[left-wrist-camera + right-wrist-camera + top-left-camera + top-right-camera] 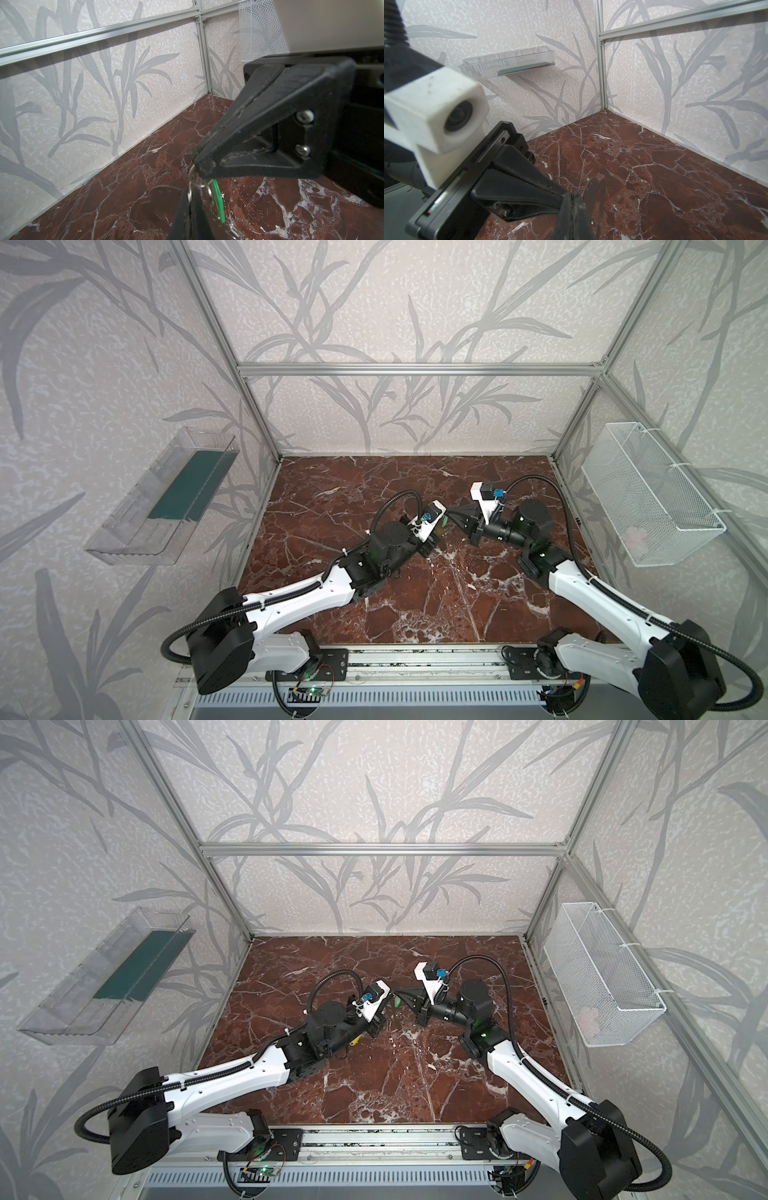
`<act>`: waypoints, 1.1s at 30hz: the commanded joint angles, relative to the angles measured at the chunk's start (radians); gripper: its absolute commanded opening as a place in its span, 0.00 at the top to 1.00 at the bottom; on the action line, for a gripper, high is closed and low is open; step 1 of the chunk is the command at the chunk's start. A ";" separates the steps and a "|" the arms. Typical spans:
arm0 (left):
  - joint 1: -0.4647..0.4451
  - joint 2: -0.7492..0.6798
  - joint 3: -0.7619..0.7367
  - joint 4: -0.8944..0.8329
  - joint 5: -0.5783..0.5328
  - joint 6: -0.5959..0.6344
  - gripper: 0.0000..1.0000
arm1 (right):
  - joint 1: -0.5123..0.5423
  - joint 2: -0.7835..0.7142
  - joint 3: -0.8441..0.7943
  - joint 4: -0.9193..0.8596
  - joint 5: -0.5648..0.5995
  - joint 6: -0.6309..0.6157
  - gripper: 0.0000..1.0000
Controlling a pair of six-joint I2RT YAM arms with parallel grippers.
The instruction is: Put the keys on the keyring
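Green tag (218, 199) hangs from rings (197, 185) pinched tight by left end effector (190, 195) and right end effector (200, 166).

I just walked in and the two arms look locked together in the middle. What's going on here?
The arms meet above the marble table. The left gripper and right gripper are both pinched shut, apparently on a small metal ring, and the green key tag hangs from it. The yellow key tag lies on the table beside the left arm, not picked up. So the green one appears to be on the ring, the yellow one not yet.
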 commanded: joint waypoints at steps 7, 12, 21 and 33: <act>-0.001 -0.032 -0.001 0.061 0.036 -0.002 1.00 | 0.005 0.004 0.033 -0.004 0.023 -0.010 1.00; -0.001 -0.036 -0.005 0.061 0.047 -0.001 1.00 | 0.006 0.003 0.031 -0.005 0.034 -0.008 1.00; -0.001 -0.025 0.001 0.045 0.044 -0.001 1.00 | 0.005 -0.012 0.030 0.002 0.045 -0.001 1.00; -0.001 -0.006 0.020 0.010 0.034 -0.001 1.00 | 0.005 -0.026 0.031 0.000 0.058 0.007 1.00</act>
